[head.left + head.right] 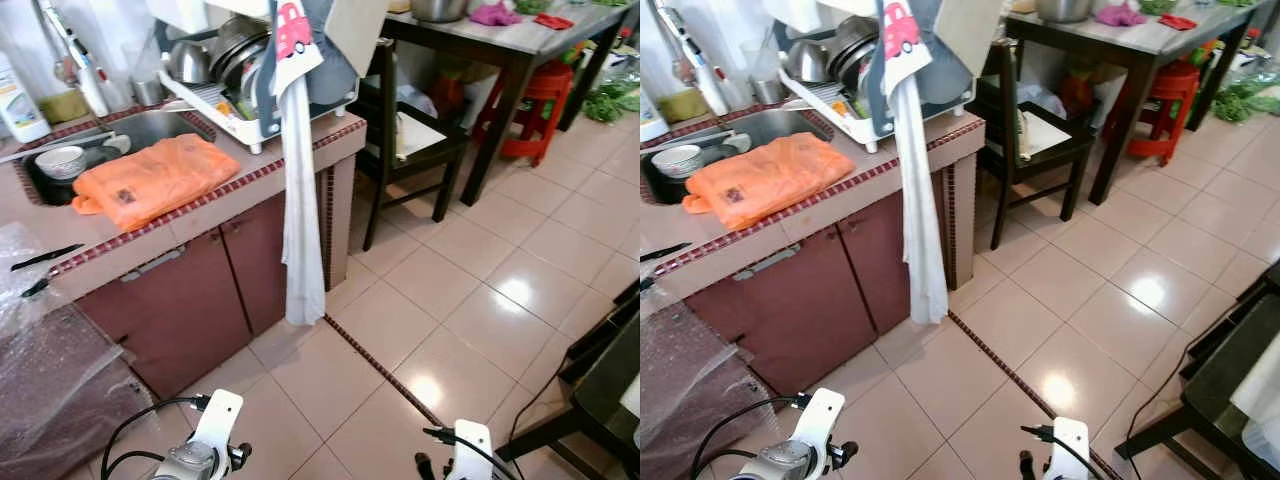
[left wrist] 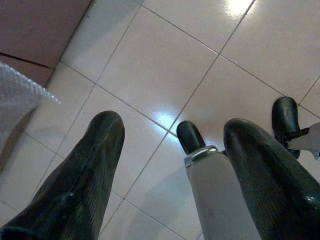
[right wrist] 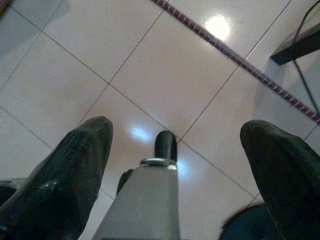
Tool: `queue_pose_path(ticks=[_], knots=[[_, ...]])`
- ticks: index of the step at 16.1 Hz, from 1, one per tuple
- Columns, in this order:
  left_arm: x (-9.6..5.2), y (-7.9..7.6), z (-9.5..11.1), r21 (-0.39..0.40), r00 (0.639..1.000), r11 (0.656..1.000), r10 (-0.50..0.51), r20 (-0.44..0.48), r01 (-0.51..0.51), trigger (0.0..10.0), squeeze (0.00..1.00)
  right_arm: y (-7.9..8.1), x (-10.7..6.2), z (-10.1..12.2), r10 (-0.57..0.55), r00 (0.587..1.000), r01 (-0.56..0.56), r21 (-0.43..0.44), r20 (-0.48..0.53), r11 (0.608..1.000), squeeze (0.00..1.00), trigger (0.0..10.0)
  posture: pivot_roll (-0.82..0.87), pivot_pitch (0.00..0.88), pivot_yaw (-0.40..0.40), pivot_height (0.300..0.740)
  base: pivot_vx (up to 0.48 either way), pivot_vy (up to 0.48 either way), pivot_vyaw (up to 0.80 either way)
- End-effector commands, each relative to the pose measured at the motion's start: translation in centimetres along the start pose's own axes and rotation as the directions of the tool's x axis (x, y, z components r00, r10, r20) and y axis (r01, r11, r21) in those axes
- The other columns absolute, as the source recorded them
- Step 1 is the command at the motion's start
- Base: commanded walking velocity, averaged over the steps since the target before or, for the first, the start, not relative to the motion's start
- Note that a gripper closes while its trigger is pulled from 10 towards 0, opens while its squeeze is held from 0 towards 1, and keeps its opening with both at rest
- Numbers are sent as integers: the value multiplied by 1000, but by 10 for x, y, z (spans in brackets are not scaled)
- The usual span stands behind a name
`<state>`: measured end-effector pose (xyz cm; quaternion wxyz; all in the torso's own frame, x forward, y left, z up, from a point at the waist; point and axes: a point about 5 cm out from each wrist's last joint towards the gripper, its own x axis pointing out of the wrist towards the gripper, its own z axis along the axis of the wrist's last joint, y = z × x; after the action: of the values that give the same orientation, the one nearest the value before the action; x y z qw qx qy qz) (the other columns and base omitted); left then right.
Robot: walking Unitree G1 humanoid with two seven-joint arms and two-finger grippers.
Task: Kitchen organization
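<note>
- Orange bag lies on the bench, upper left, beside the sink.
- Left gripper hangs over floor tiles, fingers apart.
- Right gripper likewise, fingers apart.

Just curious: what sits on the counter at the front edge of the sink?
In the left eye view, an orange plastic bag lies on the counter, partly over the sink's front edge.

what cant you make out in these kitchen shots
- Sink contents: the orange plastic bag lies over its front edge, hiding what sits below.
- Dish rack items: the hanging white cloth and a red-car towel cover part of them in both eye views.
- White bottle: cut off by the left edge, label too small to read.
- Table top: cropped by the upper edge.
</note>
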<state>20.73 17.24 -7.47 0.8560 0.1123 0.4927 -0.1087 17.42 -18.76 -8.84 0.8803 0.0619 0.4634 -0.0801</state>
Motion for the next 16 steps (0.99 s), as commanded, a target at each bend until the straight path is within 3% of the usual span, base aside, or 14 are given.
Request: queue_pose_path(ticks=[1, 2, 5, 7, 8, 9, 12, 13, 15, 16], knots=[[0, 2, 4, 36, 1000, 999, 8, 15, -8, 10000, 0, 0, 0, -2, -16, 1000, 16, 15, 4, 1000, 0, 10000, -42, 0, 36, 740, 0, 0, 0], [-1, 6, 14, -46, 998, 999, -2, 62, 5, 10000, 0, -4, 0, 7, -24, 999, 21, 85, 40, 996, 0, 10000, -44, 0, 38, 740, 0, 0, 0], [-6, 22, 47, -94, 974, 995, 10, 227, 12, 10000, 0, -15, 0, 34, -22, 985, 10, 72, 172, 997, 0, 10000, -51, 0, 42, 740, 0, 0, 0], [-12, 30, 67, -15, 937, 1000, -11, 349, 17, 10000, 0, -25, -3, 59, -31, 951, 26, 19, 309, 999, 0, 10000, -53, 0, 43, 740, 0, 0, 0], [-18, 35, 78, 25, 901, 1000, -20, 434, 10, 10000, 0, -30, -10, 82, -31, 901, 37, -3, 432, 999, 0, 10000, -65, 0, 45, 740, 0, 0, 0], [-24, 37, 87, 14, 865, 1000, -31, 501, 27, 10000, 0, -29, -20, 101, -10, 834, 13, -2, 551, 1000, 0, 10000, -67, 0, 44, 740, 0, 0, 0], [-38, 32, 91, 86, 793, 994, -104, 600, 66, 10000, 0, -30, -49, 126, 26, 730, 4, -42, 683, 999, 0, 10000, -73, 0, 39, 740, 0, 0, 0], [-50, 33, 90, 87, 758, 995, -95, 646, 51, 10000, 0, -34, -70, 132, 21, 671, 88, -108, 741, 990, 0, 10000, -74, 0, 41, 740, 0, 0, 0], [-67, 35, 88, 125, 707, 992, -86, 702, -3, 10000, 0, -31, -94, 125, 57, 686, 34, -110, 725, 993, 0, 10000, -74, 0, 41, 740, 0, 0, 0], [-81, 40, 84, 128, 663, 991, -65, 746, -47, 10000, 0, -28, -108, 119, 75, 678, 36, -135, 731, 990, 0, 10000, -81, 2, 48, 740, 0, 0, 0]])
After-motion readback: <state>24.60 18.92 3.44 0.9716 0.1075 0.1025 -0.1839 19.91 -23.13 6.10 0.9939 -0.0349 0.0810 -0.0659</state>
